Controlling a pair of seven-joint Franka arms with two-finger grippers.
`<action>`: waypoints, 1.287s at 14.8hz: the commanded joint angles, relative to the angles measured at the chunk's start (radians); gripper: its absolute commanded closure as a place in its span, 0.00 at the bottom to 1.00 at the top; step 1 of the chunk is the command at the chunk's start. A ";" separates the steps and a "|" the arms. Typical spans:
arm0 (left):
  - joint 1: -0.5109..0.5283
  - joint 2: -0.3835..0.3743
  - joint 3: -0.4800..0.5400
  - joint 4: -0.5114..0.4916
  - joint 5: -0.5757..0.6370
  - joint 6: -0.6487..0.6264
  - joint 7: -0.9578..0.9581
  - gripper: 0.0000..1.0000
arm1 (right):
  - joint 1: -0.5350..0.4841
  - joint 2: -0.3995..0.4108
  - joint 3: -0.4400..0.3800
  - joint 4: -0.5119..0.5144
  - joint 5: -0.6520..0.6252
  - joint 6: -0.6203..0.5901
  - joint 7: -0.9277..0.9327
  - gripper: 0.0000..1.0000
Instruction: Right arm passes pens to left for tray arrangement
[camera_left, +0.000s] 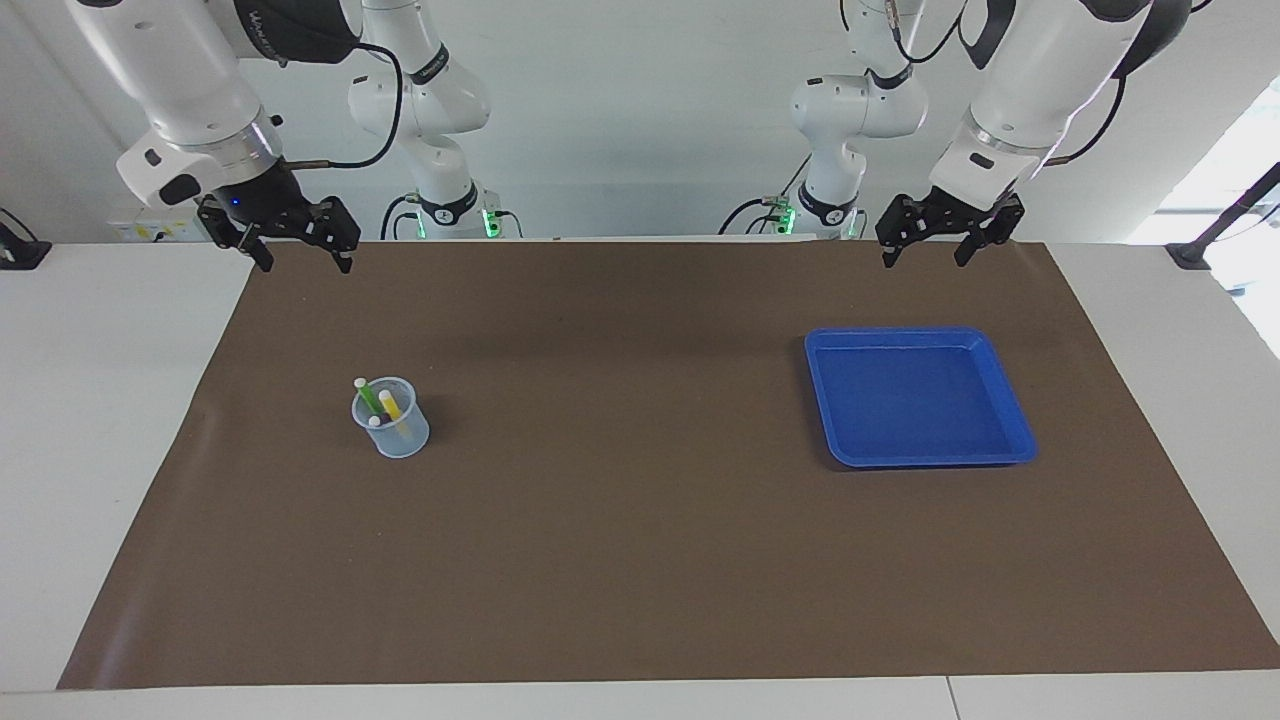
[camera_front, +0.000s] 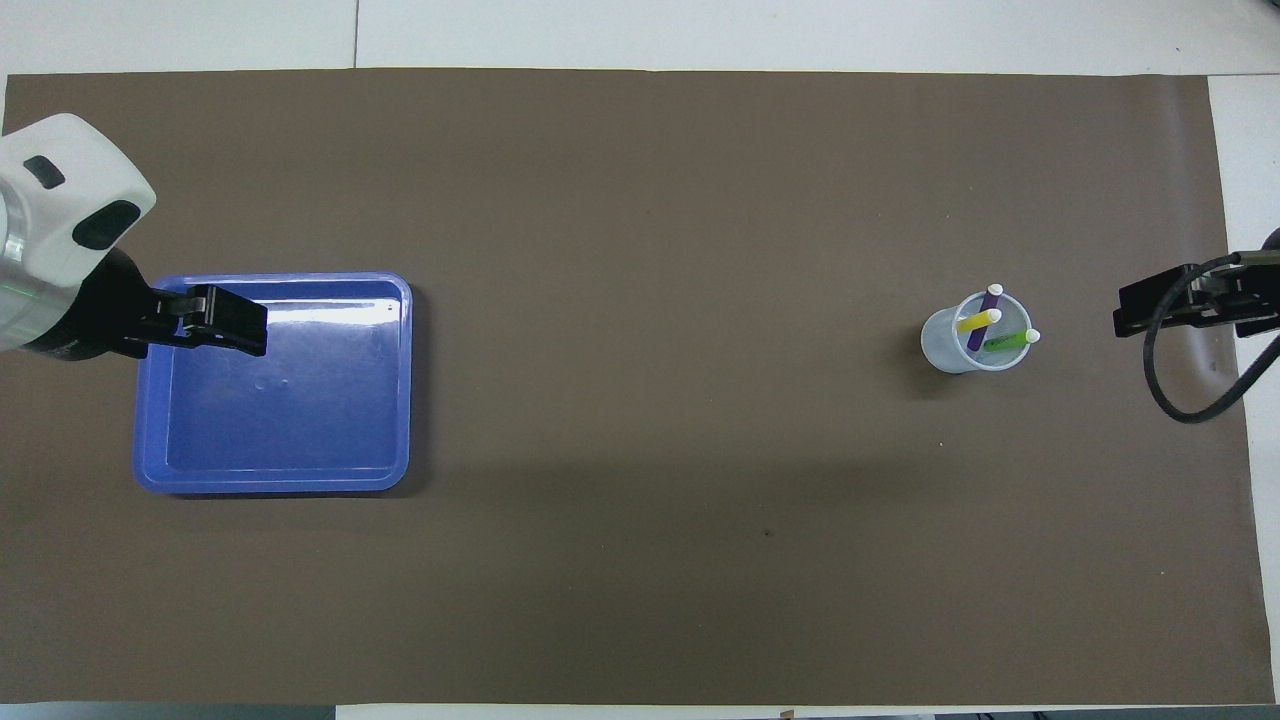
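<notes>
Both jaws spread wide, holding nothing: left gripper (camera_left: 925, 245) upper right, right gripper (camera_left: 300, 248) upper left.
Three slim marker pens (camera_left: 385, 405) (green, purple, yellow) in one translucent plastic cup (camera_left: 392, 432); one square blue plastic tray (camera_left: 1010, 395).

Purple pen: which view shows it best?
Overhead view: the purple pen shows along its barrel, leaning in the clear cup between the yellow and green pens. The facing view gives only a dark sliver of it among the other pens.

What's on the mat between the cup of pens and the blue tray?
Nothing: only bare brown mat between cup and tray, clearest in the overhead view.
</notes>
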 joint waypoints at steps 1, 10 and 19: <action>0.010 -0.024 -0.001 -0.028 -0.010 0.003 0.008 0.00 | -0.004 -0.015 0.006 -0.023 0.000 0.003 0.012 0.00; 0.001 -0.024 -0.001 -0.028 -0.010 0.007 0.004 0.00 | -0.018 -0.038 0.000 -0.066 0.000 0.013 -0.023 0.00; 0.001 -0.024 -0.001 -0.027 -0.010 -0.001 0.004 0.00 | -0.042 -0.141 -0.005 -0.437 0.001 0.360 -0.253 0.00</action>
